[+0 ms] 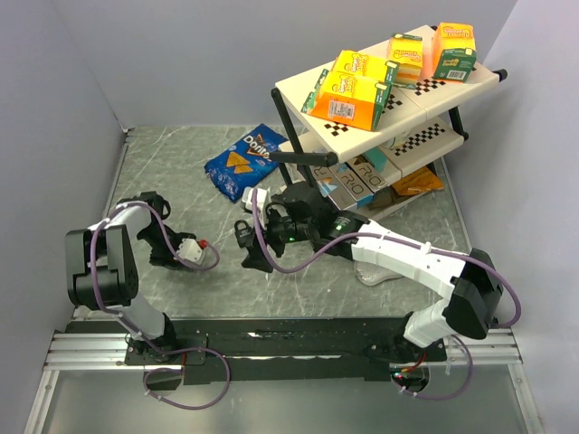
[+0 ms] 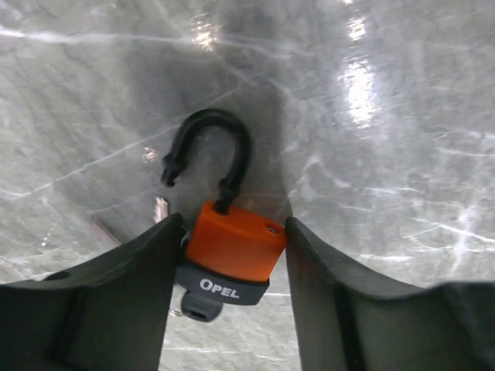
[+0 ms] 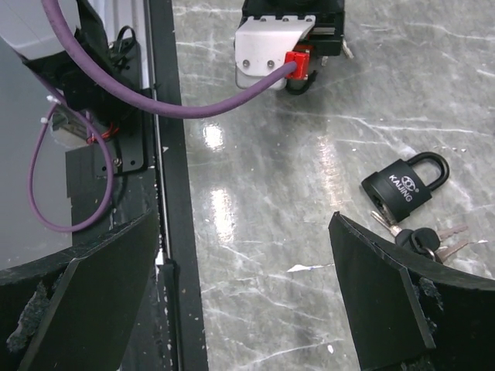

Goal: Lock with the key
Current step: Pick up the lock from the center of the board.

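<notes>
The left gripper was closing its two dark fingers around an orange padlock lying on the grey marble table, about 9 o'clock from the table's middle. Its black shackle pointed to 12 o'clock, one end sprung free, and a key poked out at 6 o'clock. The right gripper hung with jaws spread wide; a black padlock with a bunch of keys lay at its 3 o'clock.

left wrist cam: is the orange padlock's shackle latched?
No, the orange padlock has its shackle swung open, with one end hanging free in the air.
</notes>
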{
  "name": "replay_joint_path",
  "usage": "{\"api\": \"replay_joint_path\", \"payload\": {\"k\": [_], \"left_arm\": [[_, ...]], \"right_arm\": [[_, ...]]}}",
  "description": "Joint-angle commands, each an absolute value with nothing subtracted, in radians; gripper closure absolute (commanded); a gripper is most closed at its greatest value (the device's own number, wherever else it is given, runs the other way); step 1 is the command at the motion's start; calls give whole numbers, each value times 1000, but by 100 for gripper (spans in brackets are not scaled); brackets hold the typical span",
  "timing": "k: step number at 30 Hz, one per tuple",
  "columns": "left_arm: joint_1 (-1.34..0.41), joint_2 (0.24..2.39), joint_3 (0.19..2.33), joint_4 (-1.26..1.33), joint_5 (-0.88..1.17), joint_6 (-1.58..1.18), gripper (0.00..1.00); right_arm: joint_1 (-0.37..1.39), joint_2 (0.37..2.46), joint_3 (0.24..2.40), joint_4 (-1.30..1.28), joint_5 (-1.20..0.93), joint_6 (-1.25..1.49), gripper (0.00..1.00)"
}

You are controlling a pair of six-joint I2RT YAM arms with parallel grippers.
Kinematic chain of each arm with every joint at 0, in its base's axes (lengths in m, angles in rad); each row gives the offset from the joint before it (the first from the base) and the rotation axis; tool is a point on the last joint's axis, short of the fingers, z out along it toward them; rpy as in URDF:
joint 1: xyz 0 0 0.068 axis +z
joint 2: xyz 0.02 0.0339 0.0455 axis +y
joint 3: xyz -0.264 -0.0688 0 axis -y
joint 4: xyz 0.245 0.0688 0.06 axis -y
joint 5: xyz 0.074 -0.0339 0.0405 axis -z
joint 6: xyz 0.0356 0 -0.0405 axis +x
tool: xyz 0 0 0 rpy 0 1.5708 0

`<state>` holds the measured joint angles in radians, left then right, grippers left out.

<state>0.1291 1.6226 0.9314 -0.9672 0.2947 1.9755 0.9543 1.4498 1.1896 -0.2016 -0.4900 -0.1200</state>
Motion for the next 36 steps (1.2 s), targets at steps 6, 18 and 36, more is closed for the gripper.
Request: {"api": "replay_joint_path", "payload": {"k": [6,18,36], "left_arm": [[127,1697,1041,-948,432,2093,59],[138,1686,1049,-925,499,1588,38],[138,1666,982,-798,366,1713,48]], "right_arm": [[923,1470,1250,-199,-538,-98,0],[917,1500,1272,-183,-571,-81,0],[916,1525,1307,-201,-580,-78,0]]}}
